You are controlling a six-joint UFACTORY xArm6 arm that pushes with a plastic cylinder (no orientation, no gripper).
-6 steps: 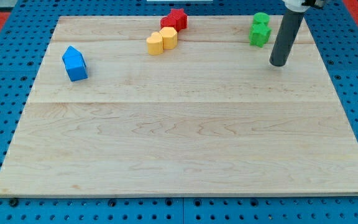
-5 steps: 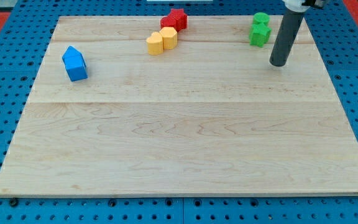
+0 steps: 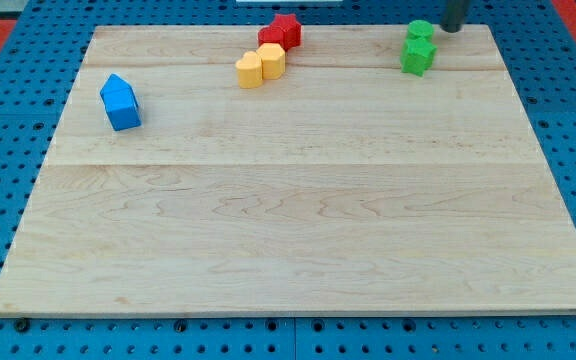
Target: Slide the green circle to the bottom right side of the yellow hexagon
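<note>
Though mostly cropped, my tip sits beside the green circle.

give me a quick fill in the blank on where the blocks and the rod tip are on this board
1. My tip sits at the view's top, just to the ____ of the green circle.
2. The green circle touches a green ____ just below it.
3. The two blocks at the view's left are ____.
4. The yellow blocks lie just below the ____ blocks.

Missing words: right; star; blue; red

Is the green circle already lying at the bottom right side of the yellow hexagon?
No, the green circle sits far off at the view's top right, touching the green star, well apart from the yellow hexagon.
</note>
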